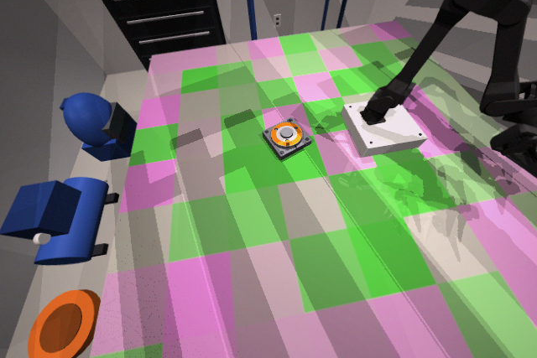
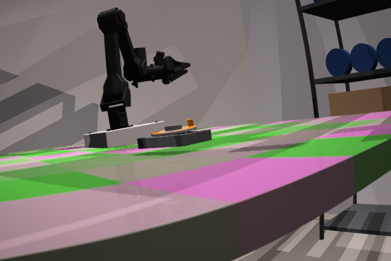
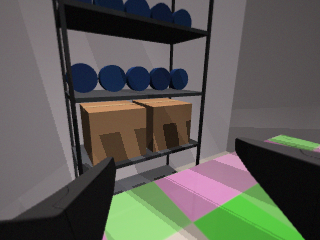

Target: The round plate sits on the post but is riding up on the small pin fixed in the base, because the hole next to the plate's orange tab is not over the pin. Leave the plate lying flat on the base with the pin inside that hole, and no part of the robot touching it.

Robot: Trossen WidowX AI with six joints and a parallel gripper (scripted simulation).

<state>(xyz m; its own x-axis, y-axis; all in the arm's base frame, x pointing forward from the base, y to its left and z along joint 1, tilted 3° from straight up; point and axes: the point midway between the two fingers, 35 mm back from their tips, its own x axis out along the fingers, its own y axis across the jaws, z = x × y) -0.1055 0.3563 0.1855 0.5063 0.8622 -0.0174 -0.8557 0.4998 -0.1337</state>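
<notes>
- Nothing of the task looks done yet: the round plate sits on the post of the dark base, and in the exterior view it lies tilted, its tab side raised off the base
- The orange tab stands up at the plate's raised edge; in the top view I cannot tell which of the small holes in the plate is the one beside the tab, and the pin itself is too small to make out
- The base rests on the checked counter, just beside the white mounting block that carries the arm
- The tool hangs high, off past the white block on the side away from the base, pointing outward more than down, well apart from the plate
- Its fingers are spread wide with nothing between them; the wrist view looks past them to a shelf rack with brown boxes, not at the plate
- Left to do, as I judge it: bring the tool down to the plate, turn the plate about the post until the hole by the tab comes over the pin, let it drop flat, then draw away so nothing touches it
- The whole job is therefore ahead, with only a free approach in hand
</notes>
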